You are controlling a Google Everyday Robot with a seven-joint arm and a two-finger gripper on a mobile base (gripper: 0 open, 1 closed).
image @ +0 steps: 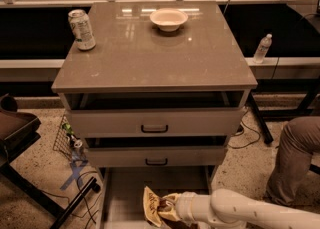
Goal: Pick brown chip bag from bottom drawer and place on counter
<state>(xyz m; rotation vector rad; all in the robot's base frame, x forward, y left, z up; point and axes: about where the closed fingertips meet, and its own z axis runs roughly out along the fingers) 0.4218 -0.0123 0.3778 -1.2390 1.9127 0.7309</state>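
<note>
The brown chip bag (151, 206) is held on edge above the open bottom drawer (125, 193), at the lower middle of the camera view. My gripper (165, 209) reaches in from the right on a white arm and is shut on the brown chip bag's right side. The bag is tilted, with its tan edge up and its dark face toward the gripper. The counter (155, 53) is the glossy grey-brown top of the cabinet above.
A green-white soda can (82, 29) stands at the counter's back left and a pale bowl (169, 19) at its back middle. Two upper drawers (155, 122) with black handles overhang the bottom one. A person's leg (295, 158) is at right, a dark chair (15, 133) at left.
</note>
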